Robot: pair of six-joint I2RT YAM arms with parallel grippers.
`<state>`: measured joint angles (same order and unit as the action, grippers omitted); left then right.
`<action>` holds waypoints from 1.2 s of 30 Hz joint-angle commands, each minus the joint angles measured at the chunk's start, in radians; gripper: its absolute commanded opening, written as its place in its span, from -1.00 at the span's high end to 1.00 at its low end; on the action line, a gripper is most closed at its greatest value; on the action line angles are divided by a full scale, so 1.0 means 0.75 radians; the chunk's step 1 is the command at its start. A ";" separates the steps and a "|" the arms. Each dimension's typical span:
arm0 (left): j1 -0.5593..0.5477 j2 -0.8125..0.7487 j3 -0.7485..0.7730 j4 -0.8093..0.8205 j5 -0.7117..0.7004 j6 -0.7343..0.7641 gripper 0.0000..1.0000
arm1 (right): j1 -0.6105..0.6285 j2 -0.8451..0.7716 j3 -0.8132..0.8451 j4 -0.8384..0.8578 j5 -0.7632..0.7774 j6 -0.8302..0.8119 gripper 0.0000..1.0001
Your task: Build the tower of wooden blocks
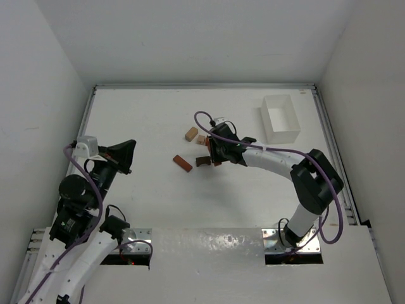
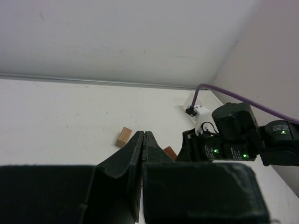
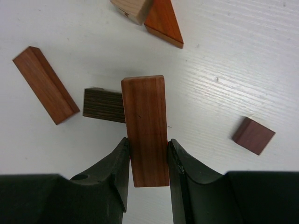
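My right gripper (image 1: 214, 154) (image 3: 147, 143) is shut on a reddish-brown bar (image 3: 145, 126), with a jaw on each long side. The bar's far end overlaps the right end of a dark brown block (image 3: 103, 105) (image 1: 202, 161). A second reddish-brown bar (image 3: 45, 85) (image 1: 183, 163) lies to the left. A pale tan block (image 3: 133, 8) (image 1: 191, 133) (image 2: 124, 137) and an orange-brown wedge (image 3: 163, 21) lie beyond. A small reddish-brown cube (image 3: 253, 136) lies to the right. My left gripper (image 1: 124, 154) (image 2: 143, 135) is shut and empty, well left of the blocks.
A white box (image 1: 280, 118) stands at the back right of the white table. White walls enclose the table on three sides. My right arm (image 2: 233, 135) fills the right of the left wrist view.
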<state>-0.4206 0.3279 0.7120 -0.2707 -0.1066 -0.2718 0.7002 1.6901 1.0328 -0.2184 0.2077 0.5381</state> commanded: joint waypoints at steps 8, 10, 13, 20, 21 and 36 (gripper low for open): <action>-0.087 -0.096 0.008 0.015 -0.046 -0.010 0.97 | 0.077 0.072 0.106 0.013 0.140 0.211 0.66; -0.098 -0.108 0.010 0.013 -0.056 -0.010 0.97 | 0.087 0.102 0.134 0.003 0.142 0.225 0.66; -0.116 -0.120 0.010 0.013 -0.060 -0.010 0.97 | 0.103 0.127 0.155 0.001 0.146 0.242 0.66; -0.135 -0.132 0.010 0.007 -0.073 -0.008 0.97 | 0.116 0.150 0.157 -0.005 0.167 0.268 0.66; -0.133 -0.136 0.010 0.007 -0.071 -0.008 0.97 | 0.120 0.150 0.153 -0.003 0.169 0.274 0.66; -0.137 -0.141 0.008 0.009 -0.069 -0.008 0.97 | 0.126 0.176 0.157 -0.003 0.171 0.299 0.65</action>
<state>-0.5114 0.2325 0.7120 -0.2817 -0.1566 -0.2714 0.7879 1.8248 1.1149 -0.2379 0.3145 0.7429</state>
